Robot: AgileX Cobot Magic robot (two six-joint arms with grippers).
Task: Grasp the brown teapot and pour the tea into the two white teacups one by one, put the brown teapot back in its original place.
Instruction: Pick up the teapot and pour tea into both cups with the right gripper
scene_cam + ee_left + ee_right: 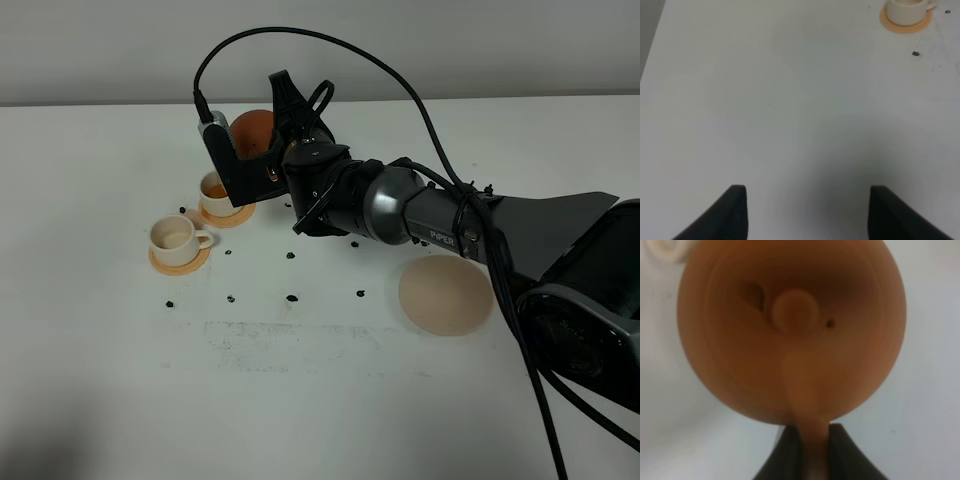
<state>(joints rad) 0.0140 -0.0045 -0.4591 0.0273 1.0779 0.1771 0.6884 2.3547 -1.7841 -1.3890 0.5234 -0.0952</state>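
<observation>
right pincer [810, 442] clamps the loop handle [804, 385] of the round terracotta clay teapot [790, 325]; best to tilt slowly, spout centred over the upper-left cream-white cup [211, 188]

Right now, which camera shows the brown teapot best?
The right wrist view: the brown teapot fills it, lid knob clear, its handle pinched in the right hand. The exterior high view shows only an orange patch behind that hand. The left wrist view shows no teapot, just a white teacup.
</observation>
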